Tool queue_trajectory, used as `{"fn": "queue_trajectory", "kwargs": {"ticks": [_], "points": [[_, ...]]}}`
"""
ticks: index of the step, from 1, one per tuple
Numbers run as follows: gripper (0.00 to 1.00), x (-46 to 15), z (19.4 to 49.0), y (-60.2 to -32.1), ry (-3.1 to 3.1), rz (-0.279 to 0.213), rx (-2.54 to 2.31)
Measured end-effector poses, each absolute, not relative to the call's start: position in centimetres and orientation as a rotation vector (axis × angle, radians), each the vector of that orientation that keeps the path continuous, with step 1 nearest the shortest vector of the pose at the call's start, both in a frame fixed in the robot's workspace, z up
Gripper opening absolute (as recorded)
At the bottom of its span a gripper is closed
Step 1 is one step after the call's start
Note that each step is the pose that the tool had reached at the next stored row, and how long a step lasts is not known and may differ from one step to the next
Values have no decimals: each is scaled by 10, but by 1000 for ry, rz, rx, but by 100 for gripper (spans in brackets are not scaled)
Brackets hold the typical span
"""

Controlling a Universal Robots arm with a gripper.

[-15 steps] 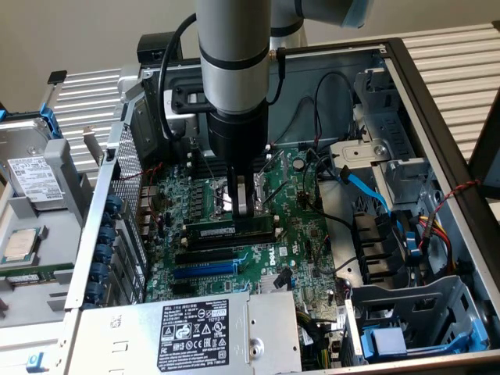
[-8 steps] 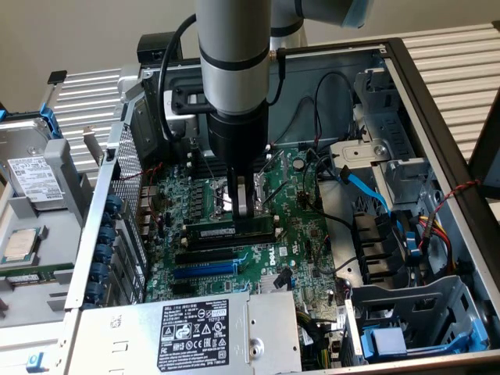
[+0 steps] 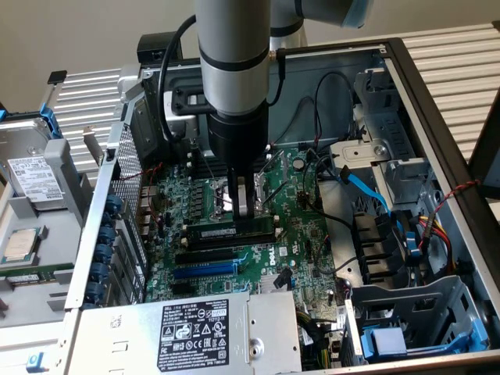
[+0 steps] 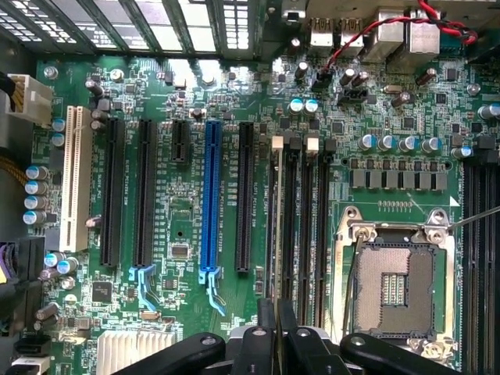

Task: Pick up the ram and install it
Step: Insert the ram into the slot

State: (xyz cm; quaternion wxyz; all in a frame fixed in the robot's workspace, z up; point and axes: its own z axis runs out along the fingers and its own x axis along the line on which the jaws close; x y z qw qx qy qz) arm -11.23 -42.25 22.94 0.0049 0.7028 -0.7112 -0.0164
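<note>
Inside the open computer case (image 3: 426, 101), over the motherboard (image 3: 301, 234): the hand (image 3: 248, 221) is down at the memory slots. Its fingers (image 4: 287, 344) are drawn almost together, pinching the ram (image 3: 221, 233) by its upper long edge, off-centre toward the exterior view's right. The ram stands on edge along 1 memory slot, between the blue expansion slot (image 4: 211, 195) and the CPU socket (image 4: 394, 289). Cannot tell whether it is fully seated. Handling, judged: light, stiff, thin board. It is fragile at the chips and contact edge, so a hold across the thickness on the bare top edge suits it. A narrow pinch like this could let it tilt lengthwise. The exterior view gives the ram's broad face with its white label and the upright arm above it. The wrist view gives the ram (image 4: 276, 226) edge-on, a thin pale line running out from between the fingers. It also shows a white latch (image 4: 277, 143) at the far end and the parallel black slots (image 4: 301, 226) alongside.
</note>
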Motion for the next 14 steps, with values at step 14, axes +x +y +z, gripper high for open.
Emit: {"fn": "queue_trajectory", "kwargs": {"ticks": [14], "points": [[13, -114, 227, -422, -2228, -51, 2201]]}}
